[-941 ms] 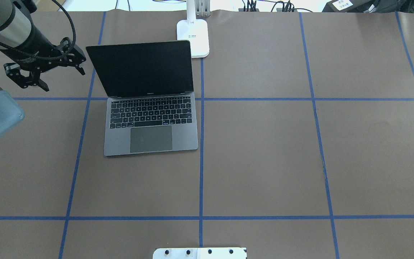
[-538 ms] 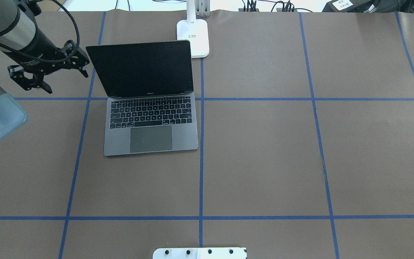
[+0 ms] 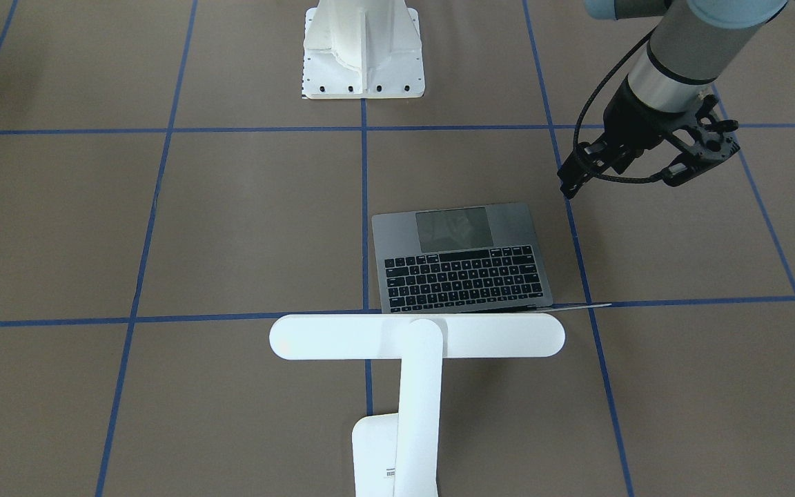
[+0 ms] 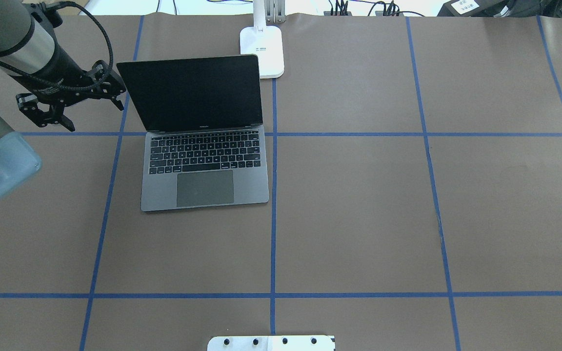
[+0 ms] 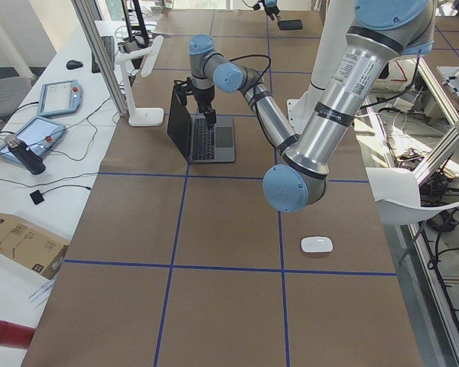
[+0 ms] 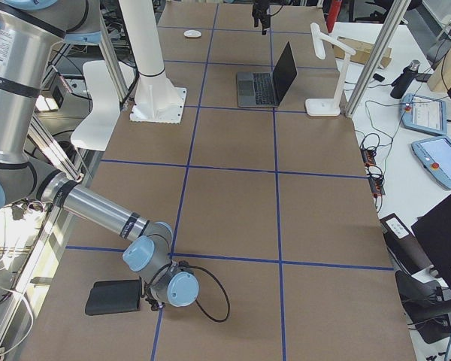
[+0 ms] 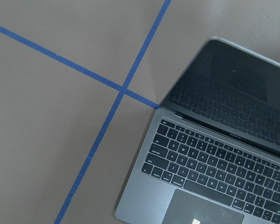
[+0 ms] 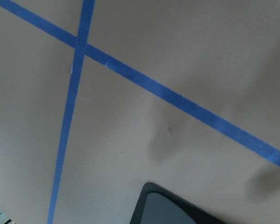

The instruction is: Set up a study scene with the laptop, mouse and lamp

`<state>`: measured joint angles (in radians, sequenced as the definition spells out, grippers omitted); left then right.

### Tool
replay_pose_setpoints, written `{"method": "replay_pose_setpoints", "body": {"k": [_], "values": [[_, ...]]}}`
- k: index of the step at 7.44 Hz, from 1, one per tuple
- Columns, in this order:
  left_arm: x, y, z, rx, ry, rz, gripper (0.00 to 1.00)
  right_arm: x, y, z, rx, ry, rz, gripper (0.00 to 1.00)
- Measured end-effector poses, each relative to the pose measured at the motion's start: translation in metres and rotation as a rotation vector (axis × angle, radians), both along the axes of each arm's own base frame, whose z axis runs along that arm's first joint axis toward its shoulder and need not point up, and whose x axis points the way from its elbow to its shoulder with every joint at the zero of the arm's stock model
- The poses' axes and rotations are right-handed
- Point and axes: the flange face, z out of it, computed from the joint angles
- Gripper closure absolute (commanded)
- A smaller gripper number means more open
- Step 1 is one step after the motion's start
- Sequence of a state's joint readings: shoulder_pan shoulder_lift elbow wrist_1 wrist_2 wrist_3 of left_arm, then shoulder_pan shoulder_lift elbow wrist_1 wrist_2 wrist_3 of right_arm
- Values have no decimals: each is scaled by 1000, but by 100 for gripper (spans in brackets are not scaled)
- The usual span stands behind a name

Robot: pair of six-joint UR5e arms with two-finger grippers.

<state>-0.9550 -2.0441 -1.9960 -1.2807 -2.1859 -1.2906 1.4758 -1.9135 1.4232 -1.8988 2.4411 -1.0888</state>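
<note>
Brown taped paper covers our table (image 4: 359,219). At far left lies the mouse (image 5: 317,245); our left gripper (image 4: 95,113) hovers, jaws released, beside the open laptop (image 4: 203,165); the lamp (image 4: 262,51) stands just behind. Our right gripper (image 6: 146,298) is not clenched.

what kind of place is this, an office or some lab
Most likely a robotics lab: robot arms reach over a table gridded with blue tape, and teach pendants with cables lie on the side bench.
</note>
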Motion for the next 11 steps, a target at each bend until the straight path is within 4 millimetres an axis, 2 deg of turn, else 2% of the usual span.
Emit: {"method": "replay_pose_setpoints", "body": {"k": [7,11], "values": [[16,9,-3,-21,7,7,0,-1,5,7,51,-62,-38,0],[18,10,-3,-23,8,7,0,-2,10,13,54,-79,-49,0]]}}
